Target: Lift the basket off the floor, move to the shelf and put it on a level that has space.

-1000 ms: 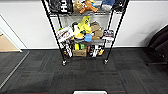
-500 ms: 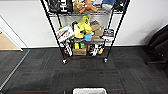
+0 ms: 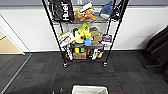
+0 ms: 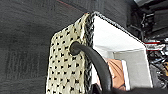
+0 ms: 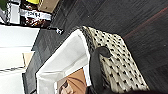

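Observation:
The cream woven basket shows its pale lined rim at the near edge of the head view, right in front of me. The left wrist view has the basket close up, and its black loop handle runs taut into my left gripper. Seen from the right wrist, the basket has its other handle leading into my right gripper. An orange-brown item lies inside. The black wire shelf stands ahead against the wall, its visible levels crowded with toys and boxes. Dark grey carpet floor lies between.
A white wall runs behind the shelf. A doorway with a pale wood floor opens at the left. Dark bulky furniture stands at the right. Open carpet stretches from me to the shelf's wheels.
The basket's white rim has risen further into the bottom of the head view. The shelf shows slightly more of its top level.

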You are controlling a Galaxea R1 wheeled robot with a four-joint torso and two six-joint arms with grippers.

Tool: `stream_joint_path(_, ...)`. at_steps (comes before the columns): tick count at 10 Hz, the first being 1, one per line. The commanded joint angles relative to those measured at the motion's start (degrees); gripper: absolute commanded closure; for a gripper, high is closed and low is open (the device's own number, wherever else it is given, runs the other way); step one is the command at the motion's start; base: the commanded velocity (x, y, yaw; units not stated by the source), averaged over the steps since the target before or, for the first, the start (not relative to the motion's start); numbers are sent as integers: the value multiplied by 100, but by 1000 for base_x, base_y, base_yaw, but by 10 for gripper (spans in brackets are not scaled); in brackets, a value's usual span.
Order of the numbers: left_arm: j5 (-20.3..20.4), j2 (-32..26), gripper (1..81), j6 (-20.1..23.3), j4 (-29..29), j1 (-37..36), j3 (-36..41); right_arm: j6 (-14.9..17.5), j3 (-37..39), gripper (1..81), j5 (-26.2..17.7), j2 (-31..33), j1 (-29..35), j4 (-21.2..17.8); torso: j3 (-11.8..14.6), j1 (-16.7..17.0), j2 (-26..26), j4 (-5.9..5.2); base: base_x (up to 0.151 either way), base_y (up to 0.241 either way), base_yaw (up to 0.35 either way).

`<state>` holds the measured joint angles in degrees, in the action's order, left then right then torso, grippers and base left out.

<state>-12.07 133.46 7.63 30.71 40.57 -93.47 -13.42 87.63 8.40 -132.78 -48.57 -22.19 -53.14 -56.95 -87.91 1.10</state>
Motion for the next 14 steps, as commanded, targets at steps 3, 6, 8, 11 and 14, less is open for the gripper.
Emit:
stream_joint_path(3, -331, -1188, 811, 2, 172, -695, 1417, -64, -852, 811, -75, 758, 466, -49, 186, 616, 951, 0, 0, 0, 0)
stream_joint_path(6, -296, -1514, 811, 10, 164, -695, 1831, -38, -1511, 811, 83, 1049, 395, -5, 277, 979, 1504, 0, 0, 0, 0)
stream_joint_path(8, -305, -1576, 811, 19, 164, -686, 1927, -11, -1749, 811, 83, 1216, 369, 12, 712, 1226, 1888, 0, 0, 0, 0)
stream_joint_path(11, -305, -1673, 811, 28, 164, -677, 2043, 24, -2022, 811, 4, 1488, 377, 65, 968, 1517, 2350, 0, 0, 0, 0)
stream_joint_path(14, -305, -1664, 811, 28, 164, -669, 2130, 24, -2128, 811, -14, 1515, 369, 74, 1385, 1908, 2938, 0, 0, 0, 0)
